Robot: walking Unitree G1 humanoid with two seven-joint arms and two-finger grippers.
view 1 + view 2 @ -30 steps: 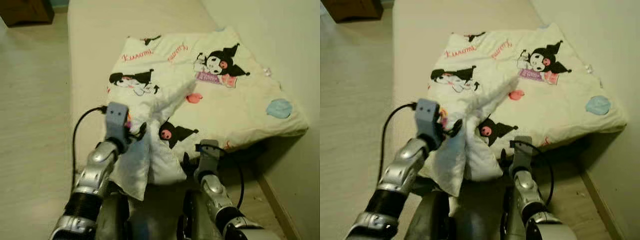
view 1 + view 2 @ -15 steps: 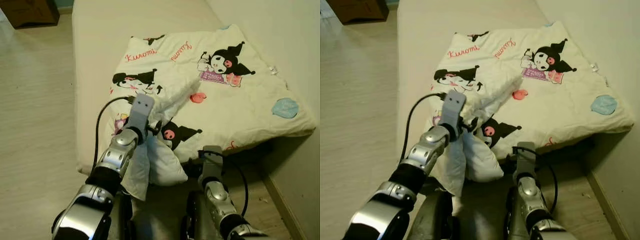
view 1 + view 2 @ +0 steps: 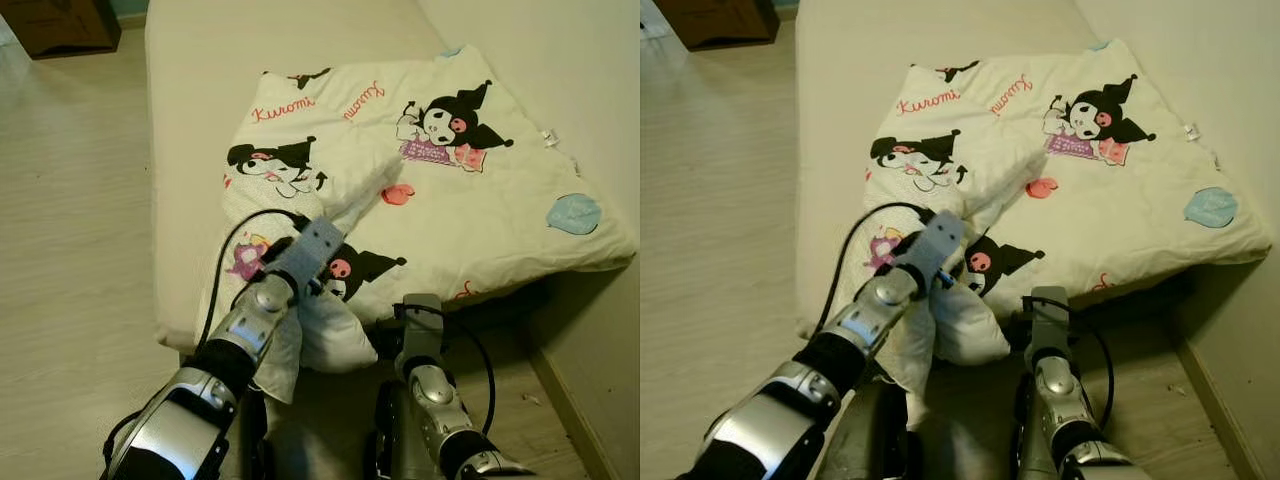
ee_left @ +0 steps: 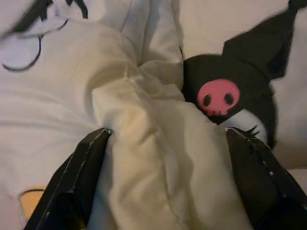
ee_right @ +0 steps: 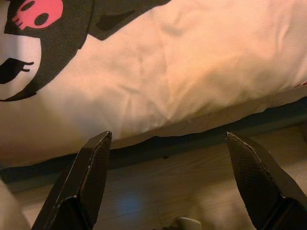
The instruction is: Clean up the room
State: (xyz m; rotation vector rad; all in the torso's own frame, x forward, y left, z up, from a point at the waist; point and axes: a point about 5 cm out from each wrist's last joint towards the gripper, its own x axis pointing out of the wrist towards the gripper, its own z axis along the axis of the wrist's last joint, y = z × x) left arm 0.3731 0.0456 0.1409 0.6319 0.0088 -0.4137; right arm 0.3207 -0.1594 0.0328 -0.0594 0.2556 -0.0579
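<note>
A cream quilt [image 3: 450, 200] printed with black cartoon figures lies spread on a low mattress [image 3: 185, 110]. One bunched corner [image 3: 325, 335] hangs over the mattress's near edge. My left gripper [image 4: 165, 134] is pressed into that bunched fold beside a pink skull print [image 4: 218, 98], and it is open with the fold lying between its fingers [image 4: 88, 163]. In the left eye view the left wrist [image 3: 310, 250] sits on top of the fold. My right gripper [image 5: 168, 136] is open and holds nothing. It is low at the mattress's near edge, just below the quilt's edge [image 5: 192, 129].
Pale wooden floor [image 3: 70, 250] runs along the mattress's left side. A wall [image 3: 560, 70] and its baseboard [image 3: 560, 400] close off the right. A dark wooden piece of furniture [image 3: 60, 25] stands at the far left. My own legs show below the arms.
My left arm has swung rightward and down, from raised at the quilt corner's left onto the bunched fold. The right arm has stayed where it was. The camera shifted slightly.
</note>
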